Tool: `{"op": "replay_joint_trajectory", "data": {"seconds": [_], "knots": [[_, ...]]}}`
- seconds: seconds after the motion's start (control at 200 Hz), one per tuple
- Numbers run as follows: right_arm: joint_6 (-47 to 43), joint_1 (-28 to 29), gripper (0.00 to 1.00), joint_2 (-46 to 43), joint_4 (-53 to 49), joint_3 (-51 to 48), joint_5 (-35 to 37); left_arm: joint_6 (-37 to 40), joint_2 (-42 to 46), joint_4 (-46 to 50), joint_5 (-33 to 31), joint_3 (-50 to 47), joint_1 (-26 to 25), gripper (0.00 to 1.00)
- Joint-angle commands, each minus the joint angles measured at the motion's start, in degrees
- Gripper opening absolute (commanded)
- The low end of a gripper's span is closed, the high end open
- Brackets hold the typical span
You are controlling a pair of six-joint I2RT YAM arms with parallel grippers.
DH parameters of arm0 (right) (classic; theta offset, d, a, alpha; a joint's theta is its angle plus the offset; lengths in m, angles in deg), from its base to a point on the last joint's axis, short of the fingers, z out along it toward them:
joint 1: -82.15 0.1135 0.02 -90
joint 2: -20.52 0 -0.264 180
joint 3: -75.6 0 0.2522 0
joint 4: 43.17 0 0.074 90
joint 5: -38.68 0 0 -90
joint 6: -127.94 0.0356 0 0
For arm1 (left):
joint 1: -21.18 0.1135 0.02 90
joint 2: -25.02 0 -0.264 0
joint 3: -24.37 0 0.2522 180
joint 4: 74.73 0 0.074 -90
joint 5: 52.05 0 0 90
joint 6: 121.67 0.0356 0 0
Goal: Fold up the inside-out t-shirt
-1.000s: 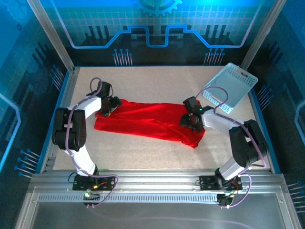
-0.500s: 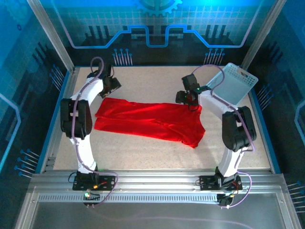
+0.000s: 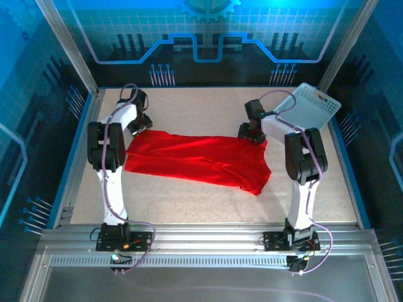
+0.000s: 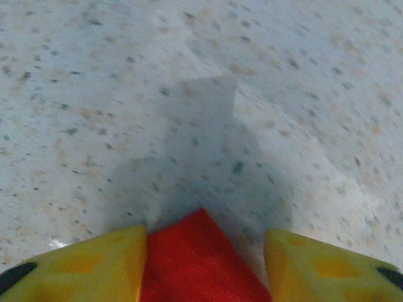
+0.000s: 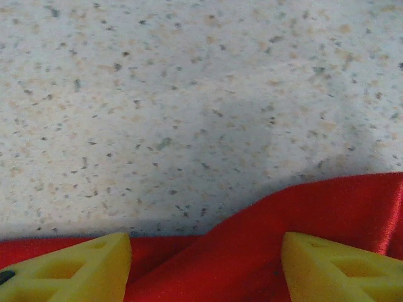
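One inside-out t-shirt, bright red, lies spread flat across the middle of the tabletop. It reaches from near the left edge towards the right edge, its long axis slanting a little so that the right end sits closer to the near edge. The cloth shows soft wrinkles, and one lobe hangs toward the near edge at the right end.

At the shirt's far-left corner sits the left claw, low against the tabletop. From the left wrist, its yellow fingers stand apart on either side of a pointed tip of red cloth. The tip widens to reach both fingers, but the claw is released, not clenched on the cloth.

At the shirt's far-right corner sits the right claw. From the right wrist, its yellow fingers are spread wide over the shirt's far edge, with a raised fold of red between them, and it too is released.

Beyond it, at the far-right corner of the tabletop, a light blue mesh basket rests tilted.
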Motion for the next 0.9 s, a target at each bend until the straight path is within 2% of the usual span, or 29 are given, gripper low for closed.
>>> {"op": "replay_joint_trajectory", "data": {"seconds": [0.0, 0.18, 0.375, 0.4, 0.46, 0.61, 0.89], "knots": [[3.03, -1.57, 0.66, -0.48, -1.70, -2.70, 2.14, -0.80, -0.79, 3.30, -1.74, 1.17, 1.77, 0.37], [2.62, -2.08, 0.66, -1.22, 0.42, -5.15, 1.82, -1.79, -1.04, 2.65, 0.47, 0.64, 3.69, 0.17], [1.34, -1.78, 0.66, -2.01, 1.69, -5.51, 1.33, -1.88, 0.46, 1.03, 1.65, -0.32, 4.11, 0.08], [1.14, -1.78, 0.66, -2.12, 1.77, -5.43, 1.34, -1.89, 0.80, 0.81, 1.95, -0.35, 4.11, 0.10], [0.56, -1.46, 0.66, -2.25, 1.86, -5.34, 1.30, -1.52, 2.20, -0.52, 3.12, -1.06, 3.94, 0.25], [0.03, -0.86, 0.66, -2.66, 2.08, -5.37, 1.23, -0.91, 5.49, -2.61, 4.70, -2.04, 2.60, 0.37], [-0.24, -0.73, 0.66, -2.84, 2.06, -5.34, 1.15, -0.30, 4.52, -1.06, 4.63, -0.01, -0.18, 0.40]]}}
